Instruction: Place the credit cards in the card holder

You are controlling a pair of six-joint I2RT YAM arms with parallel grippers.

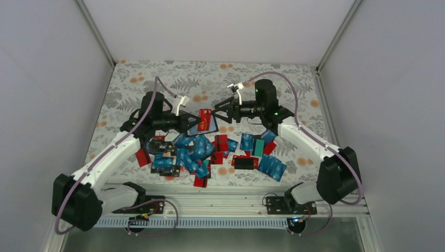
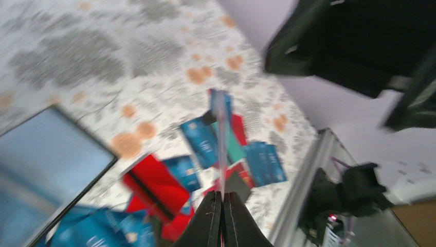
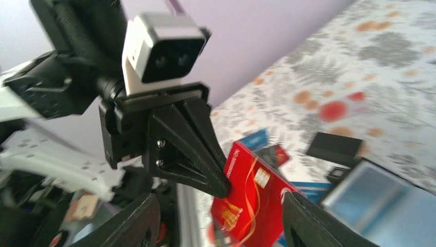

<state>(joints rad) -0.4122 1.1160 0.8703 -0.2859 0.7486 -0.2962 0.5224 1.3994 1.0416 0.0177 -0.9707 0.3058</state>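
My left gripper (image 1: 194,123) is shut on a red credit card (image 1: 205,119) and holds it above the table. In the left wrist view the card (image 2: 221,134) shows edge-on between the shut fingertips (image 2: 222,194). My right gripper (image 1: 215,113) is open, its fingers on either side of the red card (image 3: 257,193) without touching it. The card holder (image 1: 198,130), black-rimmed with a grey-blue inner side, sits just below the card; it also shows in the left wrist view (image 2: 46,164) and the right wrist view (image 3: 360,198). Many blue and red cards (image 1: 197,152) lie in a heap.
The heap spreads across the near middle of the floral table (image 1: 157,84), with a teal card (image 1: 258,147) and a black card (image 1: 245,163) on its right side. White walls close in the table. A metal rail (image 1: 225,197) runs along the near edge.
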